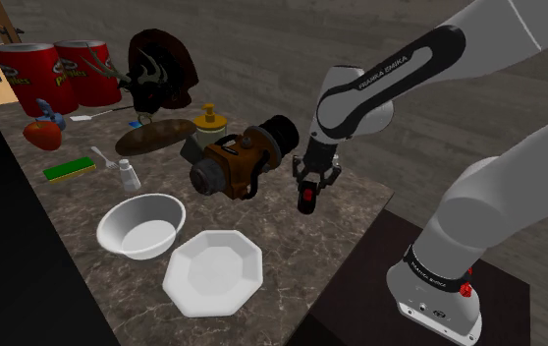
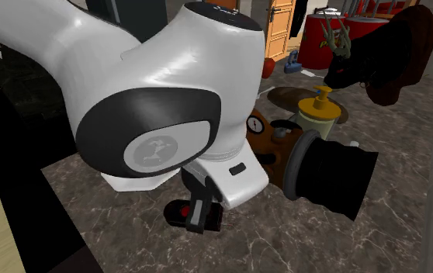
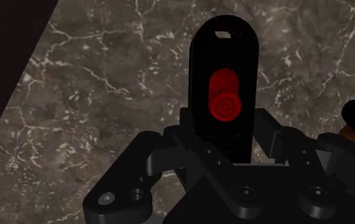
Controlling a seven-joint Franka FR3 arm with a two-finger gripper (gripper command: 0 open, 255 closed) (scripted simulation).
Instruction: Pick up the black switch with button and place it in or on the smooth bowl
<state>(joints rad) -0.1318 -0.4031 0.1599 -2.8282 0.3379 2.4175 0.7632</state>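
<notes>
The jaws were clamped on one end of the black switch (image 3: 224, 95), which hung over the bench (image 1: 297, 246), well apart from the round white bowl (image 1: 141, 224), so it could slip out or bump the brown gadget (image 1: 228, 165) on the way.

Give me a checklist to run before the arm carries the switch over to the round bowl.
1. Grip: black switch clasped between the fingers of the gripper: ok.
2. Lift: the switch hangs above the marble table, not resting on it: ok.
3. Target: round smooth bowl upright and empty: ok.
4. Gripper over the bowl: not ok; it hangs well off to the shoulder view's right of it.
5. Clearance past the orange and black device on the way across: cannot tell.
</notes>
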